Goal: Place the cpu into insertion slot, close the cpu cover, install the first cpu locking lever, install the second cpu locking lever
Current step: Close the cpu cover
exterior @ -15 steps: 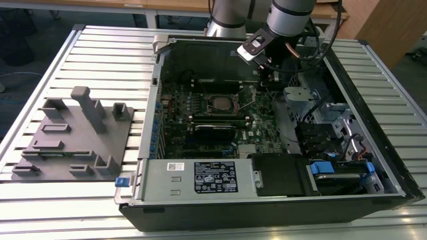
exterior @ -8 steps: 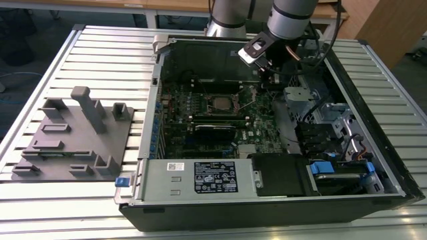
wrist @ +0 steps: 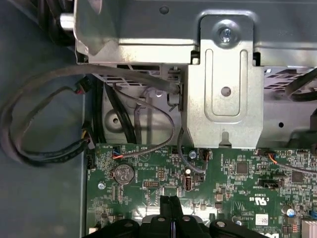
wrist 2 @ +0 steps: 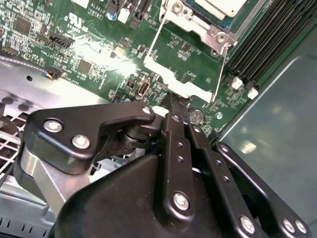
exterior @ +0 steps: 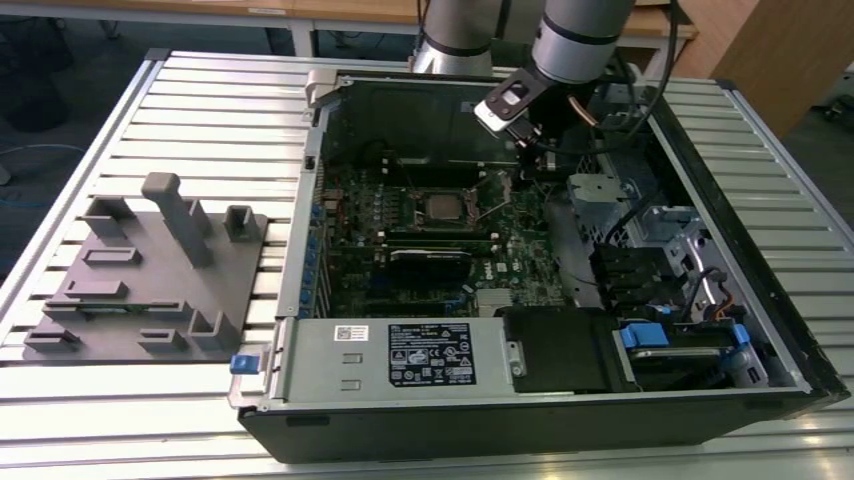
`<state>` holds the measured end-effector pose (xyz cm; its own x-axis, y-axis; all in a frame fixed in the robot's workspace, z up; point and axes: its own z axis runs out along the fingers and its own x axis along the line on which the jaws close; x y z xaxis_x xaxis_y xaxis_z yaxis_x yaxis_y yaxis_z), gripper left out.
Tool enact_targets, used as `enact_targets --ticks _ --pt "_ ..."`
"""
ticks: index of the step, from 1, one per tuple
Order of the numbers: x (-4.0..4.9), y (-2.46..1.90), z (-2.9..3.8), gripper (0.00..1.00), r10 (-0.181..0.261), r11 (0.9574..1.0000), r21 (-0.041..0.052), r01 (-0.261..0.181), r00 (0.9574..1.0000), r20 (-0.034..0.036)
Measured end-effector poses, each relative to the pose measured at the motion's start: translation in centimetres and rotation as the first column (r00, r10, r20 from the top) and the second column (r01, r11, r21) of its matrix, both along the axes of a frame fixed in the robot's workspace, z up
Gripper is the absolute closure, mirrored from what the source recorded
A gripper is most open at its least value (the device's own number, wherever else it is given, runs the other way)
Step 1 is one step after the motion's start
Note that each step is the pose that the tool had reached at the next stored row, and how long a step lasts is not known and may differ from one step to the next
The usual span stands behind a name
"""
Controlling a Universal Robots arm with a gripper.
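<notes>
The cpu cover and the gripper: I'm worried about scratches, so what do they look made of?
The cpu cover looks like stamped bare metal, probably steel: silvery, with glare. The gripper looks like black satin-finished metal or plastic, joined by silvery screws.

The claw [wrist: 171,200] looked matt black, perhaps plastic, the cpu [exterior: 445,208] dull silvery metal, and the desk [exterior: 200,100] ribbed, satin metal.

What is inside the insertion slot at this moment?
The cpu lies in the insertion slot, its metal top showing beside the open cpu cover. Whatever lies beneath the chip is covered by it.
</notes>
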<state>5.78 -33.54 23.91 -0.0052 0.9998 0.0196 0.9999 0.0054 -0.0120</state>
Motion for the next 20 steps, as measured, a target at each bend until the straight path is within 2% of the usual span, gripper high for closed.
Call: enact_targets --ticks 3,6,8,16,20 --pt "-0.56 0.00 0.00 0.90 0.000 1.0000 0.0002 0.000 1.0000 0.0013" --pt "-1.62 0.00 0.00 0.90 0.000 1.0000 0.0001 0.000 1.0000 0.0073" --pt "-2.43 -0.01 0.00 0.90 0.000 1.0000 0.0001 0.000 0.9999 0.0142" --pt "-5.89 -0.01 -0.02 0.90 0.000 1.0000 0.0004 0.000 0.9987 0.0505" --pt "-7.68 -0.01 -0.03 0.90 0.000 1.0000 0.0001 0.000 0.9979 0.0641"
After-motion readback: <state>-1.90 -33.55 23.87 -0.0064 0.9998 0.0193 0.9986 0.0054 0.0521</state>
